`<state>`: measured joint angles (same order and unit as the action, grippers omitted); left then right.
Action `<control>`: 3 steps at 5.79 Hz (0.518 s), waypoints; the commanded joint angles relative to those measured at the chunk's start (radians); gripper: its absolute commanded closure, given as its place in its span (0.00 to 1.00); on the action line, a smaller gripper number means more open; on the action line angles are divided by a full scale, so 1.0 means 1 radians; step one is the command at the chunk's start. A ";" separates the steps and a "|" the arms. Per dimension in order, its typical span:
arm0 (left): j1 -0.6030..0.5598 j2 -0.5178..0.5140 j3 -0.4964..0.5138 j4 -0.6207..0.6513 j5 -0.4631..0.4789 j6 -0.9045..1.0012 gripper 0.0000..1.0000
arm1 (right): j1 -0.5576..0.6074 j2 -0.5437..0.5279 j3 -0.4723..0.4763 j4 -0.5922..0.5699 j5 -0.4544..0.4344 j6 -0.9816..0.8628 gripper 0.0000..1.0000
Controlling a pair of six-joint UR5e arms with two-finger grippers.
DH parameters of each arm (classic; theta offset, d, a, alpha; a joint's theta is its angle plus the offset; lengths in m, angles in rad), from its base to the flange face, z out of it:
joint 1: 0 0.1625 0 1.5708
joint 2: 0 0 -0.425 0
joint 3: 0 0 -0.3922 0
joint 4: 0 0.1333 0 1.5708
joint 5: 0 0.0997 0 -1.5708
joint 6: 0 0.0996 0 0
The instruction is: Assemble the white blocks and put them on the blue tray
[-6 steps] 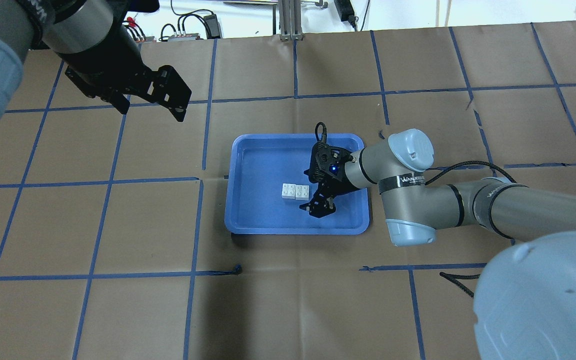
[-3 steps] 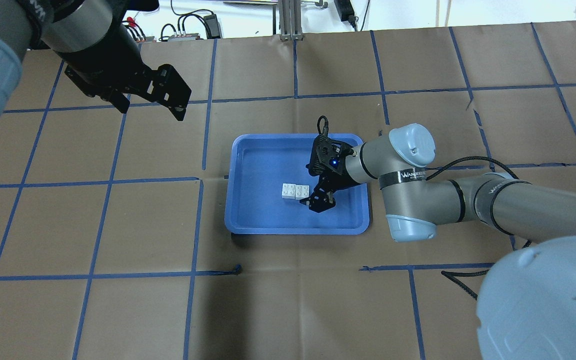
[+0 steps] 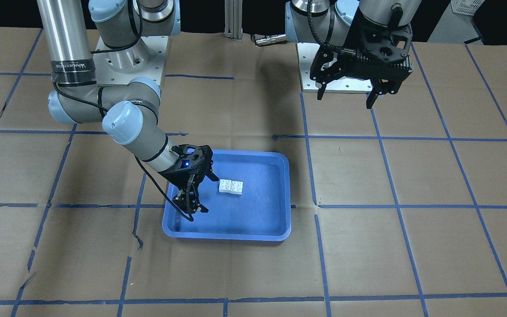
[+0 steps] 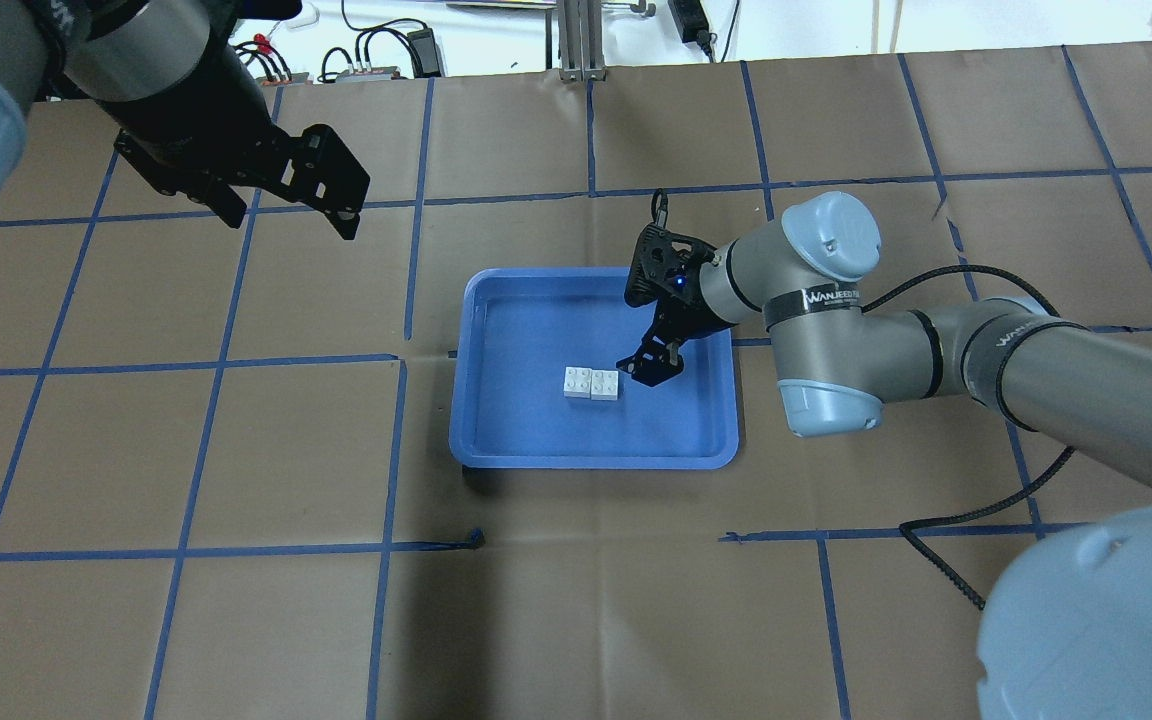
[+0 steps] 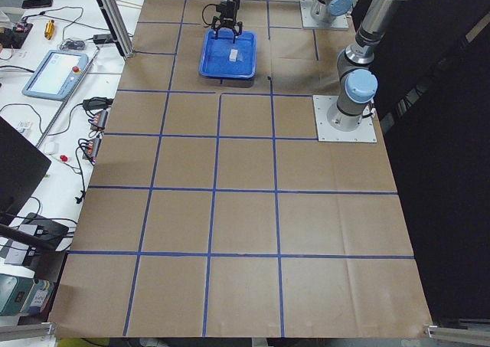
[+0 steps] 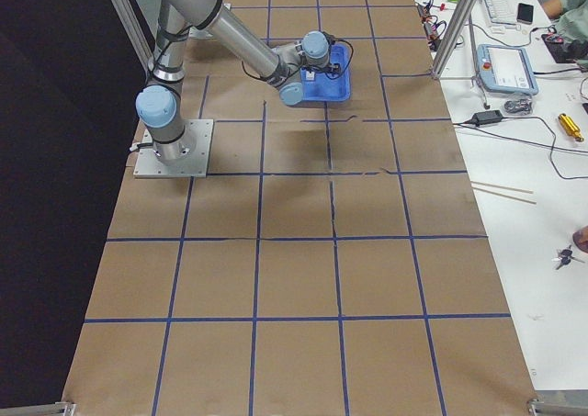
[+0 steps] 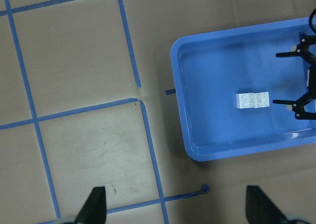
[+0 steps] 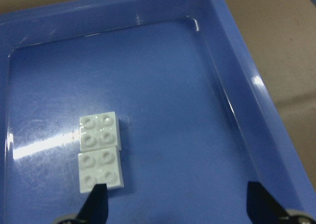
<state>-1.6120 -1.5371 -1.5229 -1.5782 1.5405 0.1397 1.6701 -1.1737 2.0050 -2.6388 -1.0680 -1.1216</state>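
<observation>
Brown paper ruled into squares by blue tape covers the long table. A white bench across from the robot carries cables and a teach pendant. Both arms rise from grey mounting plates bolted along the robot's edge of the table.

The right arm reaches in low from its side, elbow bent, a black cable looping beside it on the paper. The left arm is held high over the far left squares, well apart from the work.

Near the middle of the table lies the blue tray, set square to the tape lines and well apart from every table edge. Its long sides run across the robot's front.

The right gripper hangs tilted over the tray's right-hand part, on the robot's own right. Its jaws are spread wide with nothing between them, and a small blue light glows on its body. The left gripper points down over bare paper, fingers likewise parted and holding nothing.

The white blocks rest on the tray floor a little right of its centre, studs up. The two squares touch edge to edge in a short row, and whether they are locked together cannot be told. They lie apart from all four rims, with smooth blue floor on every side. In the right wrist view one fingertip of the right gripper overlaps the nearer block's corner. The overhead view shows the finger just beside the pair, not closed on it.
</observation>
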 commanded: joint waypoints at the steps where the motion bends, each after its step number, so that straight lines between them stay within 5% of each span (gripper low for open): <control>1: 0.010 0.000 0.001 0.003 -0.002 -0.002 0.01 | -0.007 -0.058 -0.119 0.240 -0.144 0.110 0.00; 3: 0.010 0.000 0.007 0.001 0.001 -0.003 0.01 | -0.058 -0.095 -0.196 0.390 -0.267 0.382 0.00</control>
<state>-1.6021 -1.5371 -1.5184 -1.5768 1.5388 0.1370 1.6343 -1.2483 1.8405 -2.3070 -1.2757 -0.8664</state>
